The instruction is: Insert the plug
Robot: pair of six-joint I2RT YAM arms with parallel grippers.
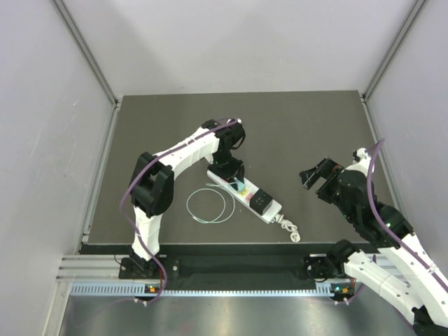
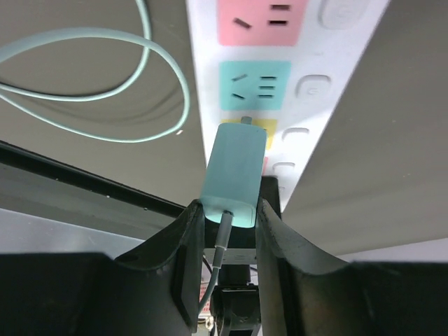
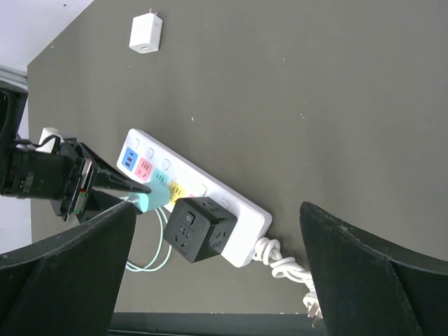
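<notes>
Left tool (image 2: 229, 208): closed onto the rear of the teal plug (image 2: 236, 164), one finger on each side, with the lead running out between them. The plug is carried nose-first at the yellow socket (image 2: 271, 126) of the white power strip (image 2: 208, 70), just past the teal socket (image 2: 255, 85). A metal pin shows at the plug's nose. It appears not yet seated, though the left wrist view cannot confirm whether the pins have entered.

Right tool (image 1: 315, 176): spread wide, carrying nothing, well apart from the strip above the worktop (image 1: 301, 126).

Hazards, as judged:
- The strip lies unrestrained, so a push at an angle could slide or turn it instead of driving the pins home.
- The plug appears slightly canted, and pins off the slots would jam on the socket face.
- The grip is on the plug's tail only, so resistance could rock it between the fingers.
- The black cube adapter (image 3: 203, 227) sits close beside the target socket, leaving little clearance.
</notes>
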